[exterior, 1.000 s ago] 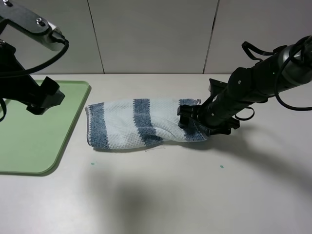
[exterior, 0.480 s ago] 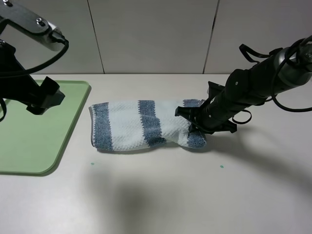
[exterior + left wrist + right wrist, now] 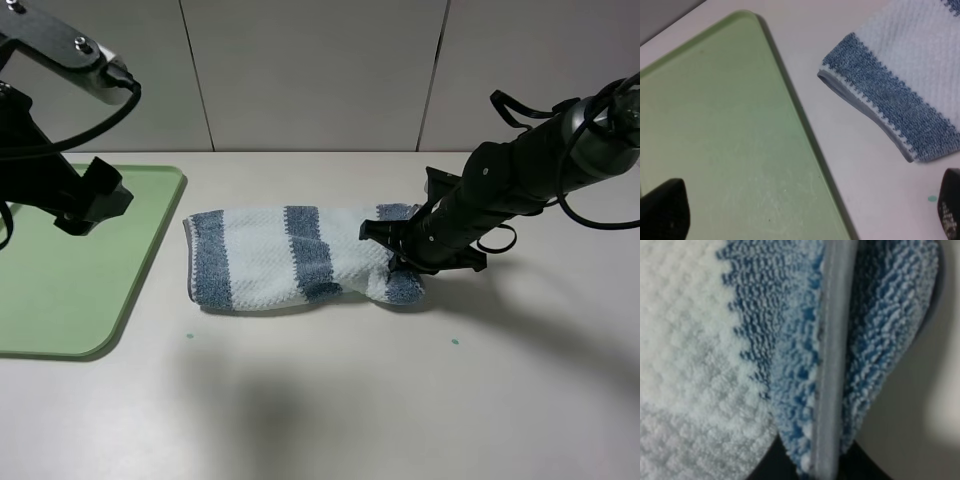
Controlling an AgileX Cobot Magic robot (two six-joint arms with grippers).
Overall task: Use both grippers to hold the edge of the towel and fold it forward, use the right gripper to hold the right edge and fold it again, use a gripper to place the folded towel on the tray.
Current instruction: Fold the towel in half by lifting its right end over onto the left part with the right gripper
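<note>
Exterior high view is giving me the towel (image 3: pixel 290 258) lying as a long folded band on the table (image 3: pixel 350 400), with its blue and white stripes crossing it. It is sitting between the two arms and entirely off the tray (image 3: pixel 60 290).

The right gripper (image 3: pixel 400 255) is reaching in low from the right, and I am reading it as clenched on the towel's right end. In the right wrist view the grey hem of the right edge (image 3: pixel 832 355) is filling the picture, running straight into the dark jaw base with blue pile bunching on both sides.

The towel's left end is lying flat, its hem (image 3: pixel 865 107) curling round the corner. A bare strip of table is separating it from the tray's raised rim.

The left gripper (image 3: pixel 92 198) is hanging above the tray with its jaws released. In its own view the two dark fingers (image 3: pixel 662 210) are standing far apart, with nothing between them.

In front of the towel the table is lying open, and I am seeing only two small teal specks (image 3: pixel 455 342) there.
</note>
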